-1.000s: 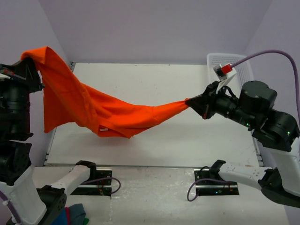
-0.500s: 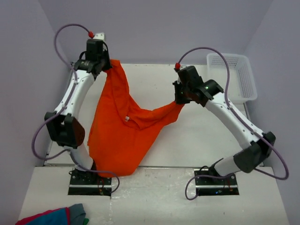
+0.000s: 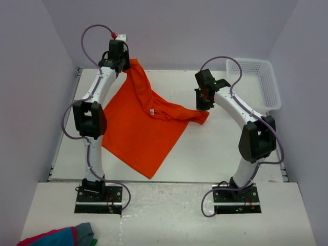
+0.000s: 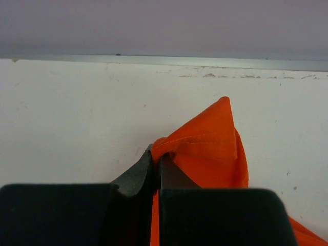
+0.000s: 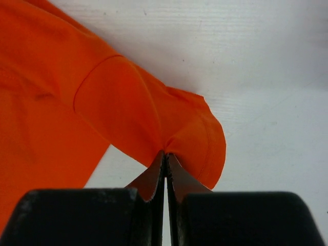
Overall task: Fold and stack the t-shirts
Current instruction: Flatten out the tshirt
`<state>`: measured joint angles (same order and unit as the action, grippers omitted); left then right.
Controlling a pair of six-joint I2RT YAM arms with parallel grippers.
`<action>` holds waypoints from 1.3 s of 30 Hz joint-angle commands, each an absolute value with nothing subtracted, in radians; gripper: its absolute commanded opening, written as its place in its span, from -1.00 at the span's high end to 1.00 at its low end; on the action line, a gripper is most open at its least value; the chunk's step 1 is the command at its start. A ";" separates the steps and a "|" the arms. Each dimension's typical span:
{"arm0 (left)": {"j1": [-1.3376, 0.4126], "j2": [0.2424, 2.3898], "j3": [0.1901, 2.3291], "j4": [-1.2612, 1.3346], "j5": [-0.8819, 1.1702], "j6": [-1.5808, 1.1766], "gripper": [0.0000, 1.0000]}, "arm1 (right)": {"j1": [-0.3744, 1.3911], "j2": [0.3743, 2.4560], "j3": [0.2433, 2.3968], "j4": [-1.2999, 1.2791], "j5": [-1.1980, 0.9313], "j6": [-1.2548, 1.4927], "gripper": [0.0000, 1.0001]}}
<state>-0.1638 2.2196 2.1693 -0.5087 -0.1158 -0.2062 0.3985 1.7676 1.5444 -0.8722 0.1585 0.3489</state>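
One orange t-shirt (image 3: 141, 125) lies spread on the white table (image 3: 230, 148), slanting from the far left to the near middle. My left gripper (image 3: 124, 66) is shut on its far corner at the back of the table; the left wrist view shows the pinched hem (image 4: 197, 146) between my fingers. My right gripper (image 3: 202, 105) is shut on a sleeve at the shirt's right side; the right wrist view shows that sleeve (image 5: 154, 118) bunched at my fingertips. The collar with its white tag (image 3: 152, 111) faces up between the two grippers.
A white plastic basket (image 3: 253, 82) stands at the far right of the table. A red, blue and grey cloth bundle (image 3: 59, 237) lies on the near shelf at the bottom left. Purple walls close in the back and sides.
Both arms have stretched out far over the table and lowered the shirt. It hung slack between the grippers before; now it lies spread on the table, both grips still held.
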 commanded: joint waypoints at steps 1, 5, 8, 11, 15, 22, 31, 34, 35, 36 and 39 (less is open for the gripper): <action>-0.155 2.249 2.209 -0.422 -0.075 -0.175 1.00 | 0.373 1.841 1.641 -0.834 0.144 0.330 1.00; -0.155 2.241 2.184 -0.370 -0.054 -0.164 -0.36 | 0.342 1.942 1.735 -0.844 0.149 0.305 1.00; -0.156 2.186 2.148 -0.341 -0.049 -0.178 -1.00 | 0.328 2.012 1.816 -0.842 0.210 0.275 0.51; -0.182 2.024 2.062 -0.321 -0.086 -0.195 -1.00 | 0.308 2.060 1.907 -0.865 0.232 0.253 -0.13; -0.303 1.762 1.953 -0.471 -0.215 -0.244 -1.00 | 0.285 2.007 1.895 -0.865 0.284 0.233 -0.80; -0.538 1.376 1.357 -0.529 -0.314 -0.419 -0.59 | 0.278 1.810 1.691 -0.749 0.226 0.199 -0.98; -0.862 1.284 1.026 -0.643 -0.459 -0.734 -0.75 | 0.247 1.531 1.430 -0.521 0.102 0.203 -0.98; -0.939 1.314 1.031 -0.710 -0.502 -0.863 -0.72 | 0.247 1.581 1.496 -0.599 0.107 0.204 -0.98; -0.980 1.343 1.046 -0.736 -0.518 -0.940 -0.68 | 0.247 1.585 1.496 -0.603 0.113 0.209 -0.98; -1.003 1.357 1.052 -0.794 -0.534 -0.977 -0.65 | 0.247 1.580 1.476 -0.600 0.117 0.212 -0.98; -1.118 1.428 1.083 -0.932 -0.624 -1.150 -0.55 | 0.247 1.534 1.433 -0.569 0.078 0.218 -0.98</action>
